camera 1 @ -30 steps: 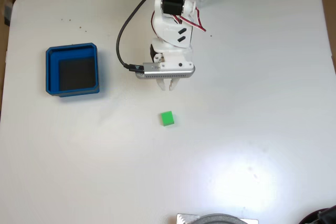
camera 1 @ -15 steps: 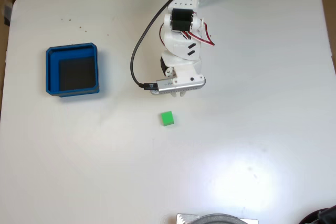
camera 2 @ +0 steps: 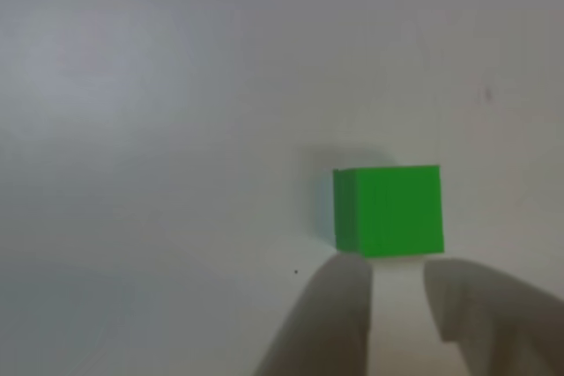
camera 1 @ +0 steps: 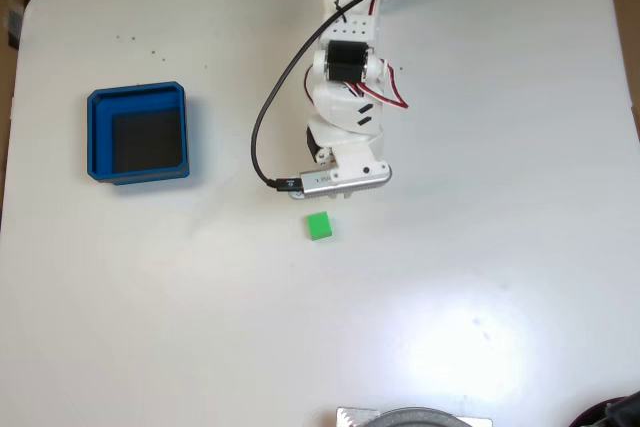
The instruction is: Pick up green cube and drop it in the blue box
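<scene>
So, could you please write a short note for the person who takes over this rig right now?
Pincer: empty, fingers slightly apart, just short of the small bright green cube, not touching it.
Cube: on the white table, outside the box.
Square blue box with dark floor: at the left in the fixed view, nothing in it.
Done: approach to the cube.
Left: close on the cube, lift, carry to the box, drop.

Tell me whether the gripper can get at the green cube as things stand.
Probably yes. The gripper sits just short of the green cube, fingertips apart and roughly in line with it, and bare table lies all around the cube.
</scene>
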Available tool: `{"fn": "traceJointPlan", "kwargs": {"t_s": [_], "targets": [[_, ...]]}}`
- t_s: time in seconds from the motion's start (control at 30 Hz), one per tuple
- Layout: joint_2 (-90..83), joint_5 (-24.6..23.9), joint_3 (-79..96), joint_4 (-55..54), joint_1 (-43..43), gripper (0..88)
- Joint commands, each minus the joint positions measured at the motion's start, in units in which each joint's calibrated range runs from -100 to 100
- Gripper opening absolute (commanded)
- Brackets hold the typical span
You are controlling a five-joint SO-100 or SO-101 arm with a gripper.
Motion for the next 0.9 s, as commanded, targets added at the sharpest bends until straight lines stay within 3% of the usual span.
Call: {"fn": "traceJointPlan", "kwargs": {"t_s": [0.0, 0.87], "targets": [[-0.73, 0.24, -4.00, -0.65, -0.08, 1.3], [4.62, 0.29, -4.09, -4.40, 0.15, 1.4]]}}
